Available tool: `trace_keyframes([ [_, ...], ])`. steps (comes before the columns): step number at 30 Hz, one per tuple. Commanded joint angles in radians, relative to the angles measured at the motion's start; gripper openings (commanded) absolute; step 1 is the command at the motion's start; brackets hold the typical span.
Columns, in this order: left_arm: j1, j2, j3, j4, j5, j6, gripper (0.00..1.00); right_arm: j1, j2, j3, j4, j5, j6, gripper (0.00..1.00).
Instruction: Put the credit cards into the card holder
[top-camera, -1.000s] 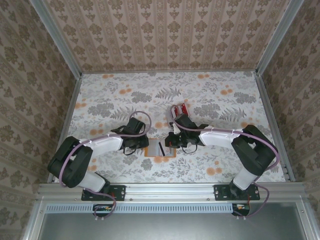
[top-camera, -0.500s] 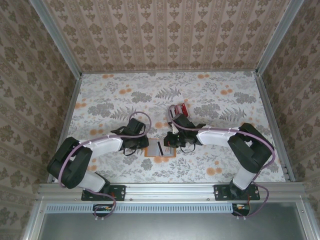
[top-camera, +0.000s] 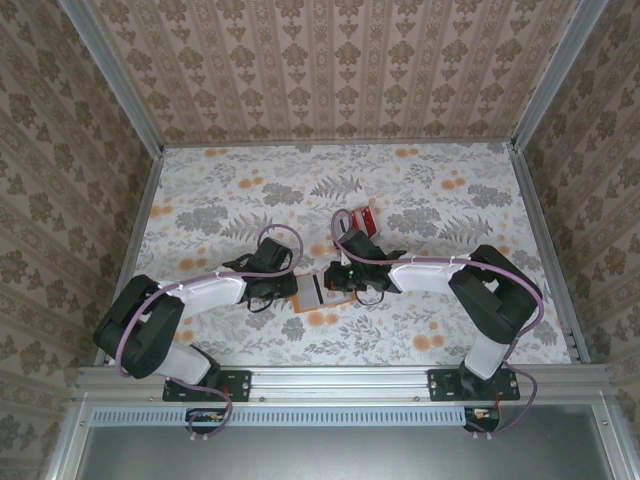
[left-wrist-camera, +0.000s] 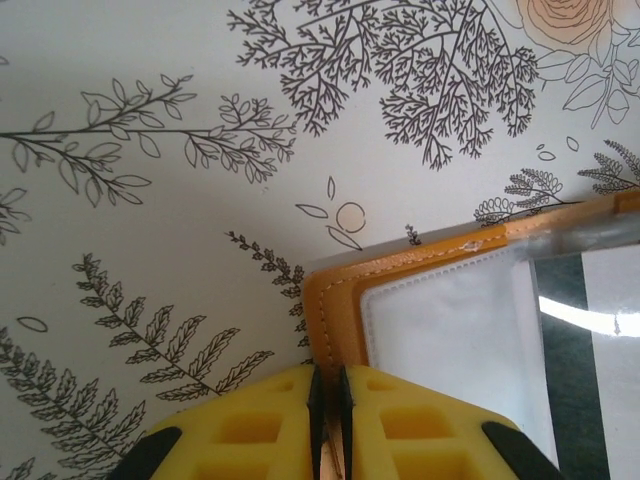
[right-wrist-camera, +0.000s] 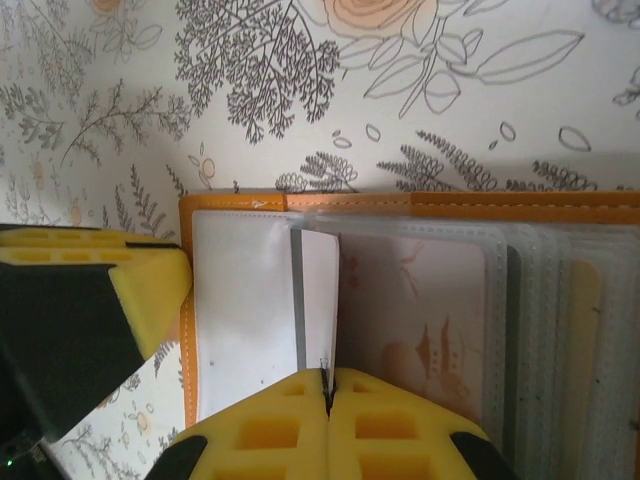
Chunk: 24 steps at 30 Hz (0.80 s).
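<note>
The card holder (top-camera: 312, 292) lies open at the near middle of the table (top-camera: 450, 200), between my arms. My left gripper (left-wrist-camera: 327, 400) pinches its orange edge, and my right gripper (right-wrist-camera: 327, 390) is clamped on a pale card (right-wrist-camera: 320, 290) at a clear sleeve (right-wrist-camera: 240, 300). Next, I judge, the card needs sliding in squarely; no writing is legible.

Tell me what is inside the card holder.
Clear sleeves line the card holder. The right fingers pinch a whitish card at one sleeve; a pale printed card sits in the next. Overlapping sleeves hide anything further right.
</note>
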Motion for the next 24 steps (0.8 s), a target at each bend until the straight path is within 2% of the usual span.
trace_keyframes([
  [1, -0.021, 0.005, -0.012, -0.072, 0.025, -0.020, 0.15, 0.013, 0.053, -0.023, 0.010, 0.081, -0.012, 0.03],
  [7, -0.024, 0.007, -0.011, -0.071, 0.017, -0.025, 0.15, 0.012, 0.052, -0.043, 0.029, 0.115, -0.034, 0.02],
  [11, -0.028, 0.009, -0.008, -0.071, 0.016, -0.029, 0.15, 0.027, 0.072, -0.025, 0.022, 0.080, -0.042, 0.03],
  [18, -0.032, 0.019, -0.008, -0.061, 0.015, -0.034, 0.15, 0.091, 0.065, 0.018, -0.097, 0.185, -0.098, 0.04],
  [21, -0.036, 0.021, -0.002, -0.071, 0.008, -0.029, 0.15, 0.100, 0.058, 0.034, -0.164, 0.245, -0.129, 0.11],
  [24, -0.035, 0.021, -0.002, -0.071, 0.007, -0.029, 0.14, 0.099, 0.027, 0.036, -0.207, 0.282, -0.153, 0.14],
])
